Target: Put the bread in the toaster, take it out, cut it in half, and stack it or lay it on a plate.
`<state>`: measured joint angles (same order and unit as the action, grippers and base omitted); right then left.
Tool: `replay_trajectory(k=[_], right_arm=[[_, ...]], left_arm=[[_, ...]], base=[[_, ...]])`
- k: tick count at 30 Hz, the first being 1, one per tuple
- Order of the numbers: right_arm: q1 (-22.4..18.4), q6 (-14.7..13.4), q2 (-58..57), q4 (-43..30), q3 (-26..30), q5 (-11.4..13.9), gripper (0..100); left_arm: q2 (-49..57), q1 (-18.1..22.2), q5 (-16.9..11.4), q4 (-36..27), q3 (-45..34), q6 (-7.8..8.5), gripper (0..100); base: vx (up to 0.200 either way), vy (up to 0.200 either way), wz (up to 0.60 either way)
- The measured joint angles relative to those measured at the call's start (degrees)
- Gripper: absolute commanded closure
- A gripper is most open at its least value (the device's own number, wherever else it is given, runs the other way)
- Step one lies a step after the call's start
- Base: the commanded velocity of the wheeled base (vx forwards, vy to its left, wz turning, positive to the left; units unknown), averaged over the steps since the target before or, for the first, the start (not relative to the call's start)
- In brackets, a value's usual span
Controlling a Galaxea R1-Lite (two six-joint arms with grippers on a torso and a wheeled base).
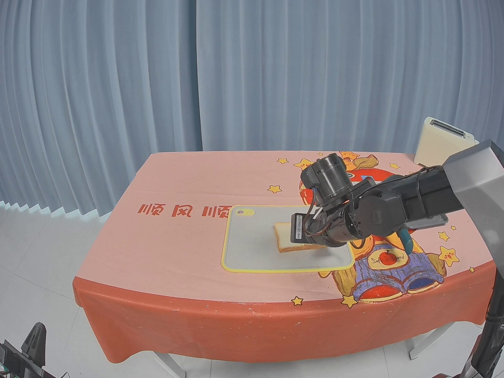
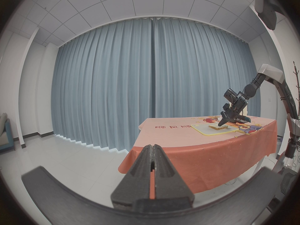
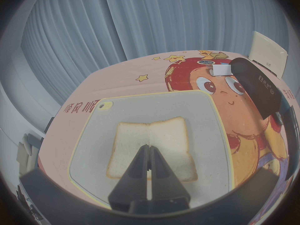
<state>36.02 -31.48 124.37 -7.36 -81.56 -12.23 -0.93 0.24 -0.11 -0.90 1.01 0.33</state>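
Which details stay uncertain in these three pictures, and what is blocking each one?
- Bread: the right wrist view shows a seam down its middle; the shut fingers of the right gripper cover its near end, so a complete cut is uncertain.
- Knife: in the head view the right arm covers most of it.
- Toaster: head view, the slot's inside is hidden by its own walls.
- Finger-to-bread contact: left wrist view, too small.

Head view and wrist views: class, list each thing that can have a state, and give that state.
bread: flat on the cutting board, a cut line down its middle.
knife: lying flat on the table, unheld.
toaster: upright, no bread sticking out.
right gripper: shut, over the bread.
left gripper: shut, empty.
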Motion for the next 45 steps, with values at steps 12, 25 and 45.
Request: replay_trajectory(k=[12, 25, 45], right_arm=[[0.6, 0.0, 0.2, -1.4, -0.5, -0.1, 0], [1.2, -0.1, 0.3, -0.3, -0.8, -0.1, 0], [1.1, -0.1, -5.1, 1.0, -1.1, -0.1, 0]], left_arm=[[0.0, 0.0, 0.0, 0.0, 0.0, 0.02, 100], [0.0, 0.0, 0.0, 0.0, 0.0, 0.0, 100], [0.0, 0.0, 0.0, 0.0, 0.0, 0.0, 100]], base=[[0.0, 0.0, 0.0], [0.0, 0.0, 0.0], [0.0, 0.0, 0.0]])
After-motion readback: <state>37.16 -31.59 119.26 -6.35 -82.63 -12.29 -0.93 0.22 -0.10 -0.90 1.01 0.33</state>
